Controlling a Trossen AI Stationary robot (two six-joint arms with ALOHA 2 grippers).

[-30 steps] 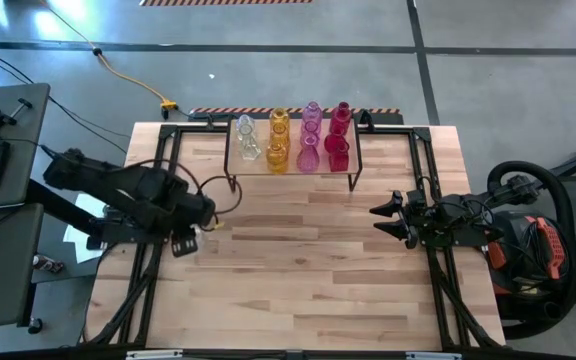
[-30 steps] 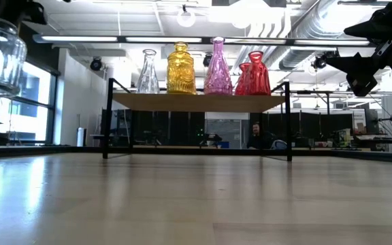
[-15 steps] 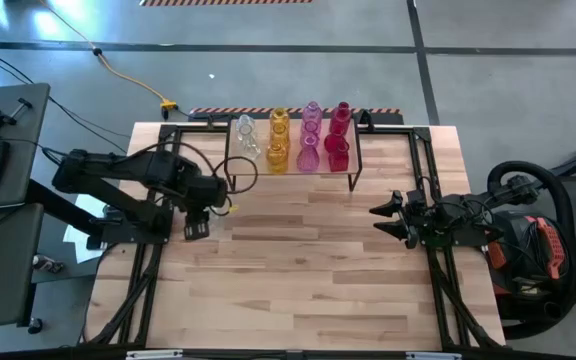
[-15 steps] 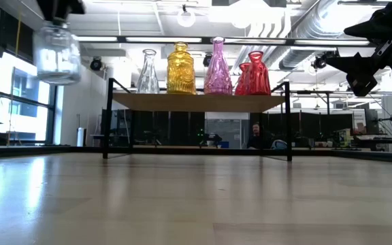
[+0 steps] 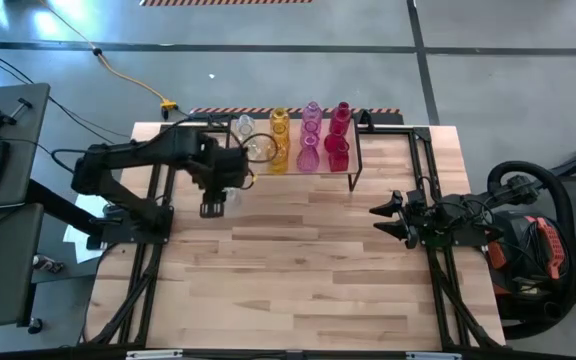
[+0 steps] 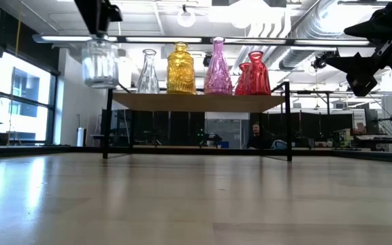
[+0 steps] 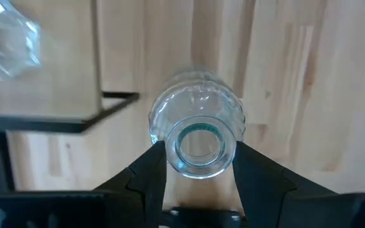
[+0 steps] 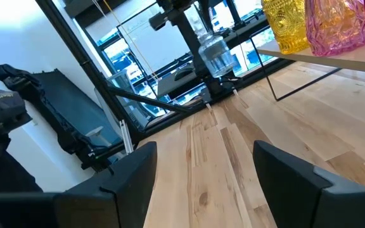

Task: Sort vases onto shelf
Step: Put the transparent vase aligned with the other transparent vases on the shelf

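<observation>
Left gripper (image 5: 226, 182) has swung from the table's 9 o'clock edge toward 11, pinching a clear vase (image 6: 101, 62) by the neck, now hanging just off the shelf (image 6: 196, 101) left end, so placement looks close. Right gripper (image 5: 386, 217) parked at 3 o'clock, jaws wide, empty. Overhead, the carried vase is barely distinguishable from clear ones already shelved
</observation>
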